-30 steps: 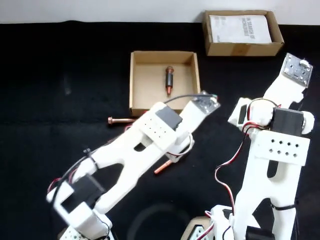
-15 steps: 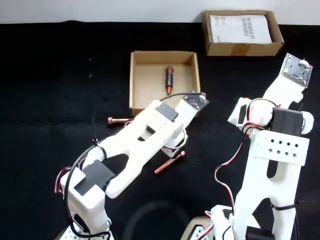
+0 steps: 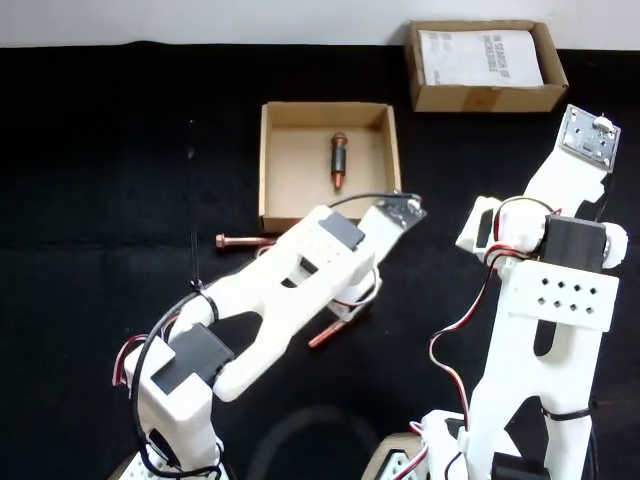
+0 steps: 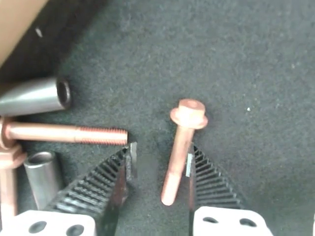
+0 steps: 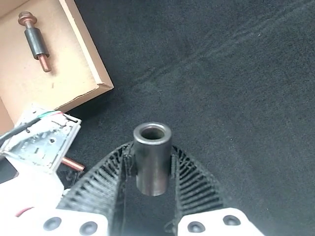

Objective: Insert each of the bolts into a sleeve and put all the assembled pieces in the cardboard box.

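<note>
bolt (image 4: 181,147) lies on the desk (image 4: 256,59) inside the spread left pincer (image 4: 160,153), near the box (image 3: 267,165). best to close squarely on its shank, just under the head, so it lines up cleanly with the sleeve (image 5: 152,164) pinched in the right pincer (image 5: 151,153).

Coppery smooth metal bolt (image 4: 179,152), dull grey metal sleeve (image 5: 152,162), matt fuzzy cloth (image 4: 256,59), ribbed plastic fingers (image 4: 214,179).
</note>
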Controlling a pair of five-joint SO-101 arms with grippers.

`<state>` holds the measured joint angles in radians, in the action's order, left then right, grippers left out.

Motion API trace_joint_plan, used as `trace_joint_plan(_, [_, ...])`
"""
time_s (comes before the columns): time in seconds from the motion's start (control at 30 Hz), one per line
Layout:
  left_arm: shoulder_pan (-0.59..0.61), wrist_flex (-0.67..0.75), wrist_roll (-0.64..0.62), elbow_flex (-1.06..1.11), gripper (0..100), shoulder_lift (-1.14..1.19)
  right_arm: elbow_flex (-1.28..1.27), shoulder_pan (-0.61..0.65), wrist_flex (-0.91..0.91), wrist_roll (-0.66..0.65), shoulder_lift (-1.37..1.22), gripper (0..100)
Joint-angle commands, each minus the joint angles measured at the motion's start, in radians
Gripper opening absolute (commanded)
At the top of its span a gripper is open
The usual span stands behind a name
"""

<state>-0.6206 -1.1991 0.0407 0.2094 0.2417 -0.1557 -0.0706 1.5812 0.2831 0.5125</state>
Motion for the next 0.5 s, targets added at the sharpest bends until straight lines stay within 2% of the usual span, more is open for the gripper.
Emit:
trace_joint_plan(0.0, [-0.027, -0.006, 0.003, -0.01, 18, -0.015, -0.013, -0.01, -0.015, -0.009, 0.036, 0.7])
trace_joint_plan(0.23, [-0.013, 0.074, 0.005, 0.015, 18, -0.004, -0.039, -0.01, -0.015, -0.009, 0.036, 0.7])
trace_joint_plan(0.47, [-0.018, 0.087, 0.005, 0.022, 18, -0.001, -0.038, -0.01, -0.041, -0.009, 0.036, 0.7])
